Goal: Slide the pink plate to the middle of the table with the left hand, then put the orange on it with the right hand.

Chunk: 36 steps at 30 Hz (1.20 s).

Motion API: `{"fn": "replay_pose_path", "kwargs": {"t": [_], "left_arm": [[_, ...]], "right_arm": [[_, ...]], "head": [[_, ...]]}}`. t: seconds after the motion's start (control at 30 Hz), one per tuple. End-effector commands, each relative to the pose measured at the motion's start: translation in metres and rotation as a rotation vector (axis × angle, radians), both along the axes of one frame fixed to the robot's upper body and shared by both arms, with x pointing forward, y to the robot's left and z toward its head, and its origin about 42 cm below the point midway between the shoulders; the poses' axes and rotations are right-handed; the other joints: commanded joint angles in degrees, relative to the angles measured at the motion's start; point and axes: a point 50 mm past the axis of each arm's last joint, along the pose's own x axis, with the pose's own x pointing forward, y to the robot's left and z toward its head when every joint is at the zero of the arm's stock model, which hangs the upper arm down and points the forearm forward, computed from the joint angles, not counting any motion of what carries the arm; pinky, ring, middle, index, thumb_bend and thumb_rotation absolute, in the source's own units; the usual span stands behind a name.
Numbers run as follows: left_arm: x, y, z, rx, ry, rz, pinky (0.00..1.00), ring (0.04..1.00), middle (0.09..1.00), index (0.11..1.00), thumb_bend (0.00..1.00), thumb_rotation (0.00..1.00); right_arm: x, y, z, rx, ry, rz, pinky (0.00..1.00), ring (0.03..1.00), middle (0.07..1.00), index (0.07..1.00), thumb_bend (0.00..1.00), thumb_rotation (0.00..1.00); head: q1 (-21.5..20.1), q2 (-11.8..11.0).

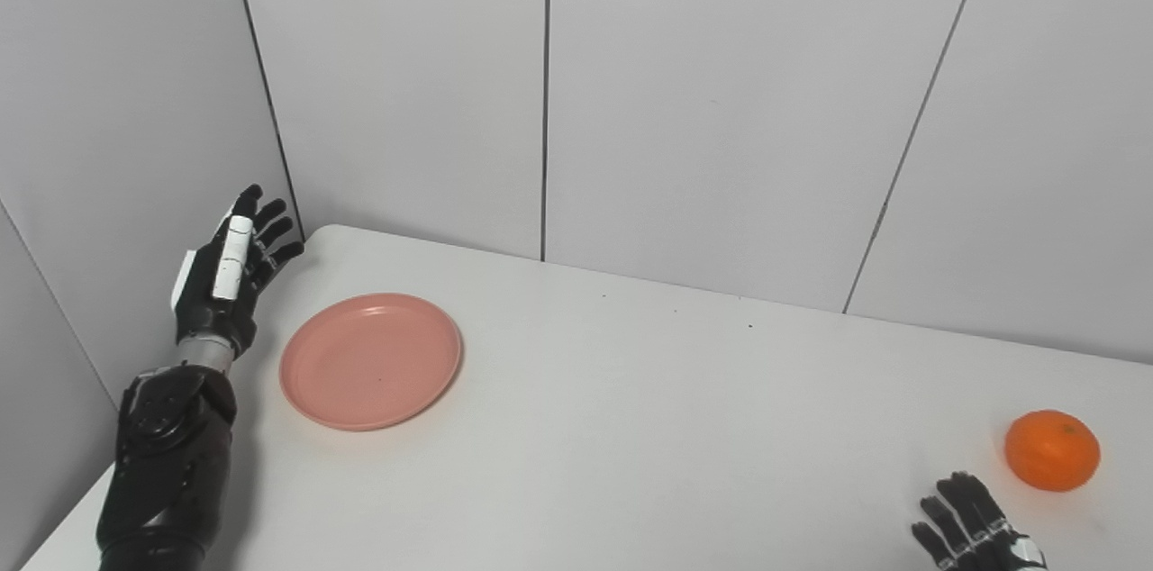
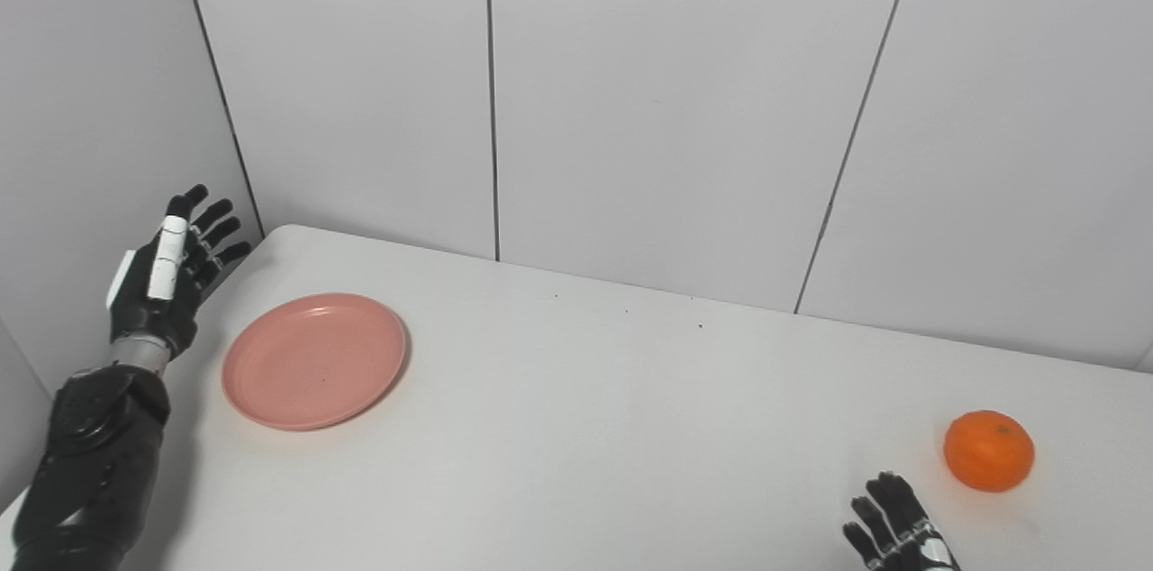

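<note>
The pink plate (image 1: 371, 360) lies flat on the left part of the white table (image 1: 630, 427), with nothing on it. My left hand (image 1: 230, 269) is raised at the table's far left edge, to the left of the plate and apart from it, open with its fingers spread. An orange (image 1: 1052, 449) rests on the table at the far right. My right hand (image 1: 975, 526) shows only at the bottom edge, just left of and nearer than the orange, not touching it; its fingers are apart and it holds nothing.
White panelled walls (image 1: 721, 103) stand behind the table and along its left side, close to the left hand. The table's rounded back-left corner (image 1: 329, 233) lies just beyond the plate.
</note>
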Motion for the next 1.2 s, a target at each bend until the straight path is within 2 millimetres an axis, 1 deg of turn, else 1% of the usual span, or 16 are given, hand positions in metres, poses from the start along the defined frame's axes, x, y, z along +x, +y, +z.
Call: {"fn": "replay_pose_path", "kwargs": {"t": [0.0,0.07,0.17,0.27,0.33,0.4,0.5,0.57,0.63,0.67,0.73,0.83,0.97,1.1,1.17], "left_arm": [[0.008,0.012,0.034,0.035,-0.099,0.010,0.81,0.889,0.900,0.907,0.95,0.79],[0.009,0.012,0.028,0.022,-0.087,0.013,0.84,0.886,0.899,0.907,0.95,0.78],[0.009,0.012,0.021,0.019,-0.069,0.015,0.86,0.888,0.904,0.920,0.94,0.77],[0.009,0.010,0.017,-0.010,-0.058,0.028,0.87,0.892,0.897,0.919,0.96,0.75],[0.010,0.009,0.014,-0.018,-0.049,0.039,0.85,0.872,0.870,0.894,0.98,0.73],[0.009,0.009,0.012,-0.023,-0.042,0.039,0.85,0.858,0.843,0.887,0.97,0.73],[0.010,0.010,0.006,-0.042,-0.032,0.043,0.84,0.849,0.827,0.883,0.97,0.72],[0.010,0.013,0.000,-0.059,-0.022,0.039,0.84,0.832,0.808,0.866,0.99,0.69],[0.010,0.014,-0.003,-0.064,-0.017,0.032,0.83,0.835,0.807,0.852,0.98,0.68],[0.009,0.014,-0.004,-0.063,-0.018,0.025,0.81,0.836,0.814,0.847,0.96,0.68],[0.007,0.013,-0.006,-0.066,-0.023,0.003,0.80,0.850,0.837,0.856,0.95,0.68],[0.007,0.014,-0.012,-0.055,-0.013,-0.011,0.79,0.852,0.851,0.864,0.95,0.68],[0.007,0.013,-0.018,-0.010,0.006,-0.015,0.71,0.828,0.835,0.849,0.97,0.72],[0.007,0.011,-0.029,-0.040,0.026,-0.015,0.73,0.826,0.835,0.845,0.98,0.70],[0.007,0.010,-0.032,-0.044,0.031,-0.032,0.70,0.821,0.841,0.868,0.97,0.72]], "right_arm": [[-0.006,-0.002,-0.005,0.003,0.054,0.018,0.94,0.930,0.929,0.889,0.77,0.76],[-0.006,-0.001,-0.005,0.004,0.054,0.016,0.93,0.926,0.922,0.882,0.76,0.75],[-0.006,-0.001,-0.005,0.004,0.059,0.011,0.93,0.923,0.915,0.874,0.77,0.75],[-0.006,-0.002,-0.004,0.002,0.058,0.015,0.92,0.922,0.914,0.874,0.78,0.74],[-0.006,-0.003,-0.003,0.000,0.058,0.017,0.93,0.922,0.917,0.884,0.78,0.75],[-0.006,-0.004,-0.003,-0.008,0.058,0.016,0.91,0.913,0.908,0.874,0.78,0.75],[-0.006,-0.005,-0.003,-0.009,0.061,0.012,0.90,0.906,0.900,0.864,0.78,0.74],[-0.006,-0.005,-0.002,-0.009,0.061,0.011,0.91,0.909,0.899,0.860,0.79,0.73],[-0.006,-0.005,-0.002,-0.012,0.061,0.011,0.90,0.901,0.892,0.857,0.79,0.73],[-0.007,-0.005,-0.002,-0.015,0.061,0.010,0.89,0.899,0.890,0.858,0.79,0.73],[-0.008,-0.004,0.000,-0.010,0.059,0.016,0.89,0.899,0.891,0.860,0.78,0.73],[-0.009,-0.004,0.001,-0.005,0.059,0.023,0.90,0.903,0.897,0.867,0.78,0.72],[-0.007,-0.004,0.001,0.006,0.060,0.026,0.90,0.902,0.897,0.871,0.79,0.70],[-0.006,-0.005,0.002,0.002,0.057,0.030,0.90,0.896,0.886,0.873,0.79,0.70],[-0.005,-0.005,0.002,0.002,0.059,0.030,0.90,0.890,0.878,0.869,0.80,0.69]], "head": [[-0.1,0.0],[-0.1,0.0],[0.1,0.0],[0.5,0.2],[0.4,0.1],[0.4,0.2],[0.2,0.1],[0.2,0.1],[0.1,0.2],[0.1,0.4],[0.1,0.6],[0.0,0.8],[-0.2,0.9],[-0.2,1.2],[-0.2,1.2]]}}
